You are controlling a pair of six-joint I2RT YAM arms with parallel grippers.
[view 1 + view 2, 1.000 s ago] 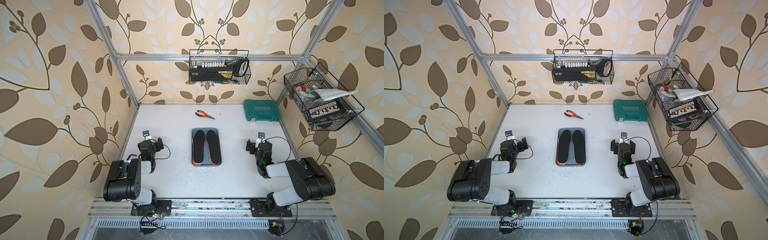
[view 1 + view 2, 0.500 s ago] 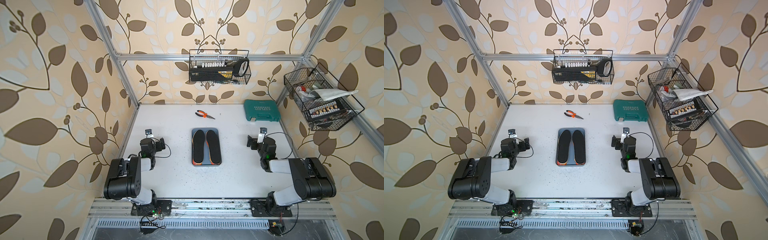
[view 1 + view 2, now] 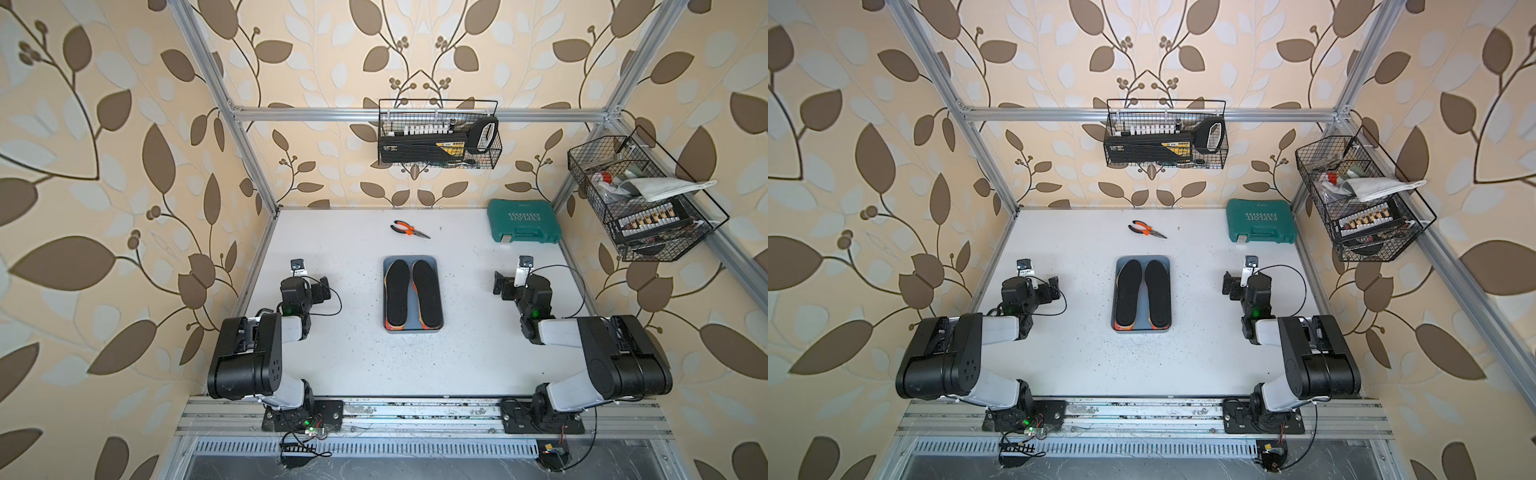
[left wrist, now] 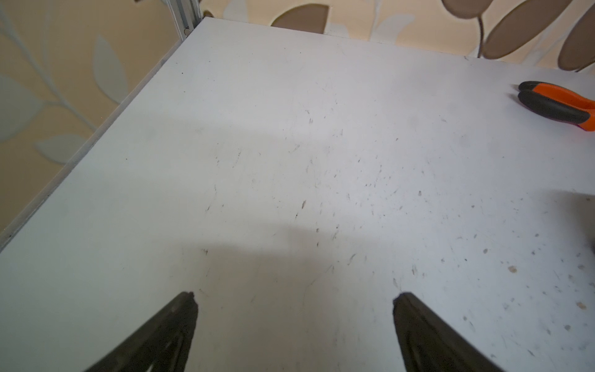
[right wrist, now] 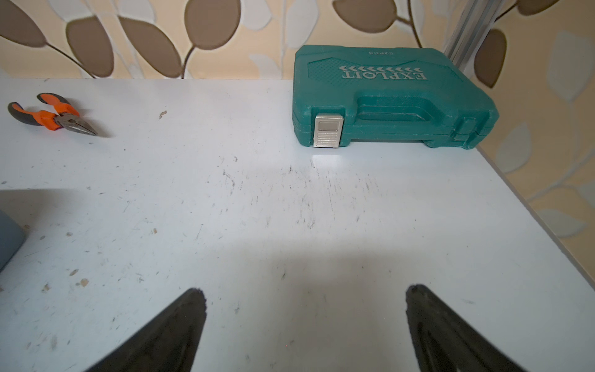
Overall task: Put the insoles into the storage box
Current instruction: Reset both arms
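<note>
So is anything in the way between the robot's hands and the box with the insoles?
No, nothing visible. Only bare table lies between the open left gripper and the storage box, and between the open right gripper and it. The pliers and green case sit farther back.

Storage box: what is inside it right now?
Two black insoles lie side by side on top in the storage box. Orange edges peek out underneath; how many lie below is covered.
</note>
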